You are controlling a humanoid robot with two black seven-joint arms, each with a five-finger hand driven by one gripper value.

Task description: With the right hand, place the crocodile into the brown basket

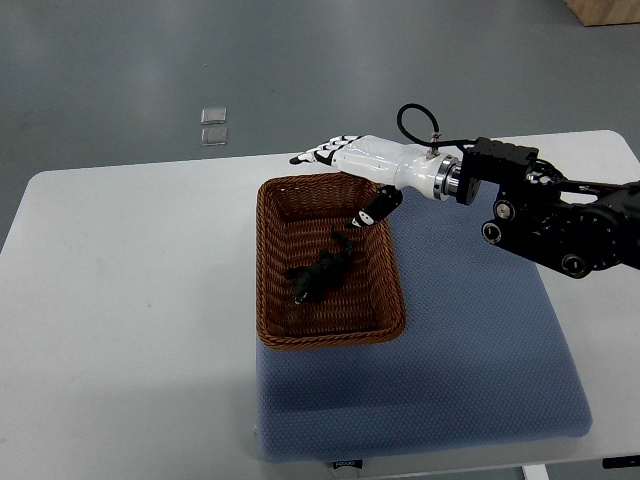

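Crocodile point(322, 272) in brown basket point(330, 340), right hand point(355, 158) open

Crocodile is lying just beneath the thumb point(375, 210), not touching it. Right hand is hovering over the basket's far rim, fingers point(318, 154) stretching out flat, thumb pointing down into the basket.

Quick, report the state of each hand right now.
Left hand: not in view.
Right hand: open, holding nothing; it is over the far rim of the brown basket, and the crocodile lies inside.
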